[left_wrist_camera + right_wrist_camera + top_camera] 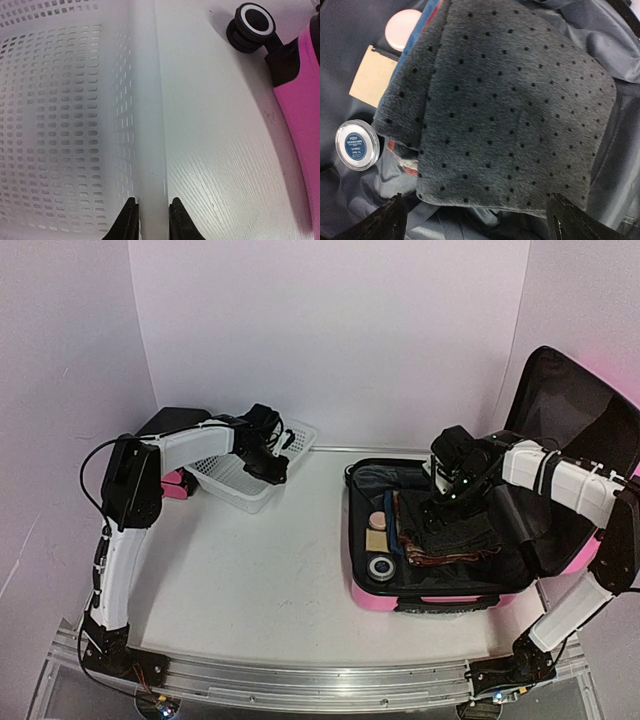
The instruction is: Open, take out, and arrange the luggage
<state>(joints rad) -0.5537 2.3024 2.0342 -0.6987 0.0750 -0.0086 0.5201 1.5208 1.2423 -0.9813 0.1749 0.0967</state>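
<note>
Nearest the lens in the overhead view, a silver metal rail (320,680) carries both arm bases along the bottom edge. At lower right the glossy pink hard-shell suitcase (372,602) lies open, its black-lined lid propped up at the right wall, with clothes and small items inside. The right claw (452,496) hangs over that pile. The left claw (270,468) reaches a white mesh plastic basket (240,495) at centre left, well apart from the suitcase.

Left wrist view: black fingertips (131,222) at the bottom edge pinch the basket's rim between them. The suitcase's pink shell and a black wheel (252,25) fill the upper right.

Right wrist view: the claw is spread wide, holding nothing, above a folded grey cloth with black dots (515,110). A round blue-labelled tin (357,147), a tan card box (372,75) and a pale pink round compact (402,29) sit at left.

Opening looks done and taking out is in hand. Next, I judge, the right claw must drop and close on a fold of cloth while the left positions the basket.

White wood-grain tabletop (260,580); plain white walls enclose it.
</note>
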